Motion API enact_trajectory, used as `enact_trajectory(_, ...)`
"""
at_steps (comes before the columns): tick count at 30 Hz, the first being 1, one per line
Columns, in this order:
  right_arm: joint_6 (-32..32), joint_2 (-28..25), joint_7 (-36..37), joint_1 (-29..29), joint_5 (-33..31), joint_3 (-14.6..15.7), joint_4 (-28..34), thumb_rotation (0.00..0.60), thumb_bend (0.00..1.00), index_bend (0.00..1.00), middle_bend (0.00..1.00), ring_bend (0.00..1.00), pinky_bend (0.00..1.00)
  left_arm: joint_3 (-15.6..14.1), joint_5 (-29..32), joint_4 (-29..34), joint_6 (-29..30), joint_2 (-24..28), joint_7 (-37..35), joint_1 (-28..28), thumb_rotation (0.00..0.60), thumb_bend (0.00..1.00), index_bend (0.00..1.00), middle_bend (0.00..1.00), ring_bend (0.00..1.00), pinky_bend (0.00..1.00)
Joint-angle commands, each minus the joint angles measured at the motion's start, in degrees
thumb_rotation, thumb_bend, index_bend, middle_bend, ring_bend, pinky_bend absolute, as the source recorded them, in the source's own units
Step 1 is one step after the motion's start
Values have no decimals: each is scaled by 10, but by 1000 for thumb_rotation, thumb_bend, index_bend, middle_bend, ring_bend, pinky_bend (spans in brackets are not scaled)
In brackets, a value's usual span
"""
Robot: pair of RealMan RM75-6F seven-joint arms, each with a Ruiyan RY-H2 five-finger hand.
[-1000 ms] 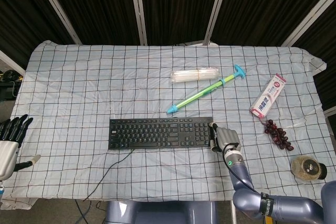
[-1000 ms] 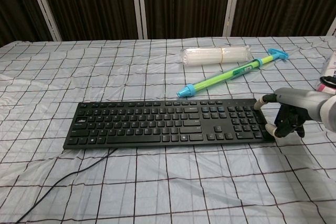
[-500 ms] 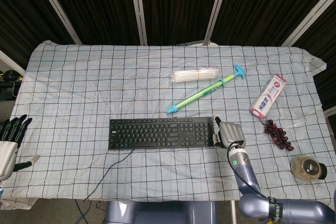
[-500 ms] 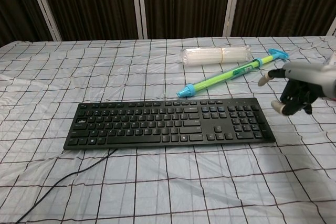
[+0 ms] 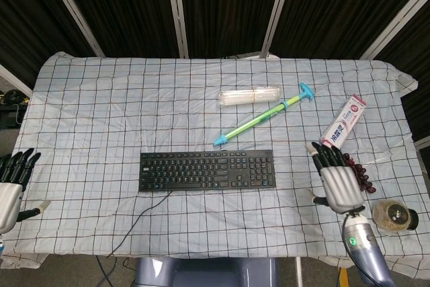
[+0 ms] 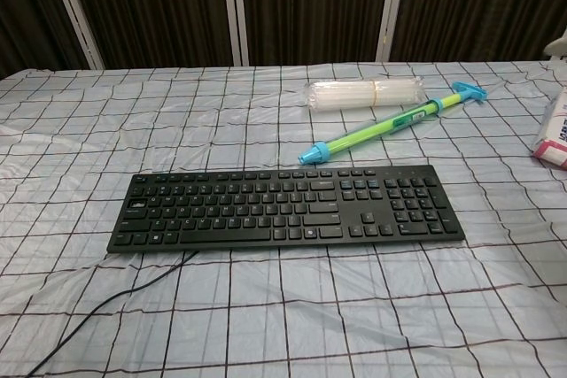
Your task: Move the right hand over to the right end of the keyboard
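My right hand [image 5: 338, 181]: fingers spread, empty, well right of keyboard [image 5: 206, 170]. Beside it: grapes [image 5: 359, 173], toothpaste box [image 5: 342, 122], jar [image 5: 394, 215]. Left hand [image 5: 10, 186]: open, empty.

left hand [image 5: 9, 186]: cut by left edge | toothpaste box [image 6: 554, 133]: cut by right edge

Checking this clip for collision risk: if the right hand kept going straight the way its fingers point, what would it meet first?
Probably the toothpaste box: the right hand is open, fingers aimed up-table toward it, though its height is unclear.
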State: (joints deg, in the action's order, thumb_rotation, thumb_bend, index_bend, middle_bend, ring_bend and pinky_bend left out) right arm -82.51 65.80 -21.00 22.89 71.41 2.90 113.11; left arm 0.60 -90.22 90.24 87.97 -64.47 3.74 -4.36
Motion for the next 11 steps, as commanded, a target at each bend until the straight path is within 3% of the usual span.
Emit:
enact_trajectory(1, -78, -24, 61, -76, 92, 48, -82, 600, 151, 0, 0, 0, 0, 0, 0, -1, 1, 0, -2, 1, 600, 79, 0, 0, 0, 0)
enact_trajectory(7, -125, -13, 109, -119, 121, 34, -149, 600, 146, 0, 0, 0, 0, 0, -1, -1, 2, -1, -1, 1, 600, 80, 0, 0, 0, 0)
enact_trajectory(11, -124, -5, 131, -131, 112, 17, -167, 600, 146, 0, 0, 0, 0, -1, -1, 0, 0, 0, -4, 1, 600, 80, 0, 0, 0, 0)
